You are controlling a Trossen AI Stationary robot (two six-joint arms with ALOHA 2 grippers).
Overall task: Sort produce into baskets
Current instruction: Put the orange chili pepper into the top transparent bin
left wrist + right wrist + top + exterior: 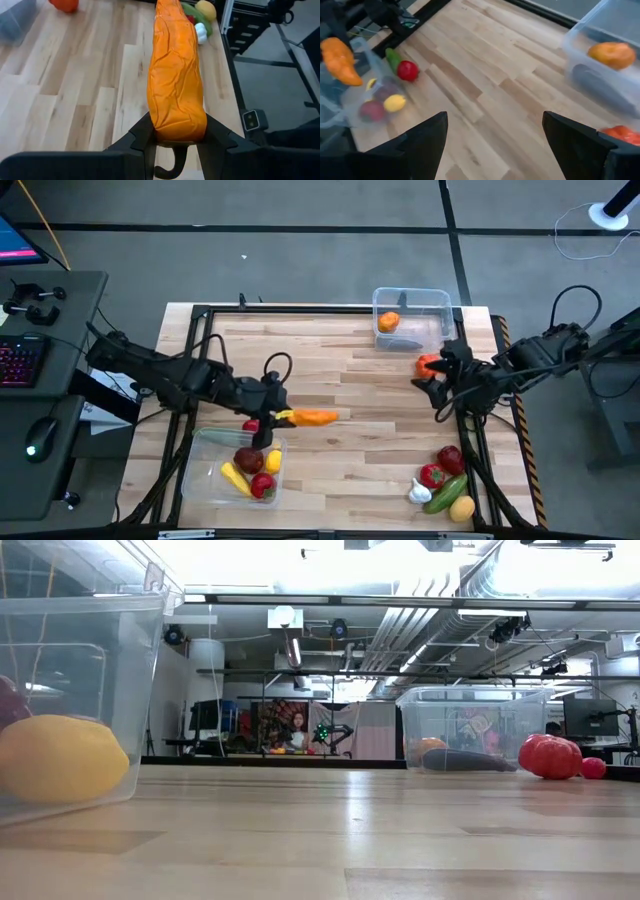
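An orange carrot (312,418) is being gripped by the left claw (281,417) just past the near basket (199,472) (yellow and red pieces are lying inside it), its tip pointing over bare boards at mid tabletop (350,470). The right claw (431,385) is being held spread and empty beside a red tomato (428,364), close to the far basket (424,300), where an orange piece (388,322) is lying. More produce (443,483) is being kept at the near right corner. No writing can be read.
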